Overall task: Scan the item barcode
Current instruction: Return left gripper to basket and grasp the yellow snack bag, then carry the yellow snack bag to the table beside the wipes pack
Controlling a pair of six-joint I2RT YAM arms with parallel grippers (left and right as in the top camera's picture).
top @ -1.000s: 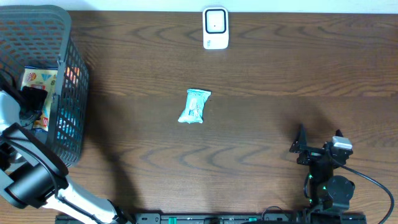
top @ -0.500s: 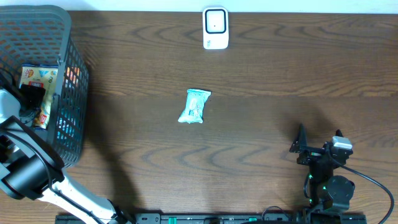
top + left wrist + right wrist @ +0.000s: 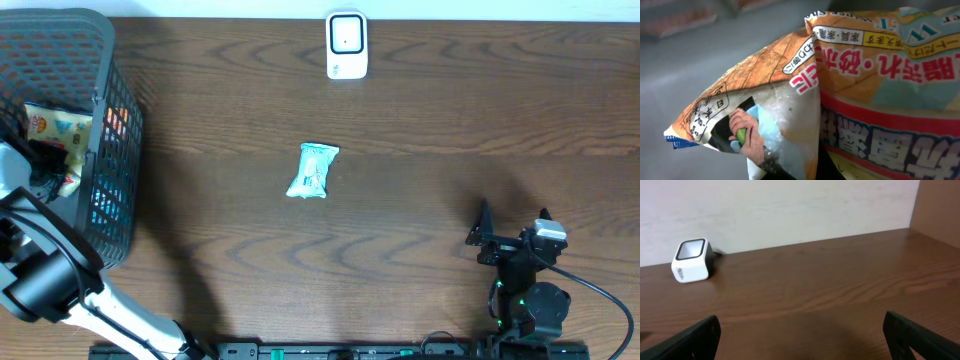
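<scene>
Bag of floor wiper sheets, orange and glossy, sits inside the dark mesh basket (image 3: pixel 112 170) at the upper left of the overhead frame, tipped up on one side. The left gripper (image 3: pixel 48 155) is down in the basket with its fingers pinched together on the bag. In the left wrist view the film is folded and creased right at the bottom edge, where the dark fingers meet it. How much of the bag they actually have I can't quite tell from here; it may be only a corner.

That is my first worry: slick film held by a corner could slide out on the lift, or the hanging bag could catch the basket's wall and be pulled free. I can't see a barcode on the faces that show, so it might reach the scanner (image 3: pixel 347 45) at the top centre turned the wrong way or wrinkled over the code.

A teal packet (image 3: pixel 314 170) lies mid-table (image 3: pixel 450 120), roughly on the route across, and a low carry could knock it. The right gripper (image 3: pixel 513 215) rests at the lower right, fingers wide apart, holding nothing.
</scene>
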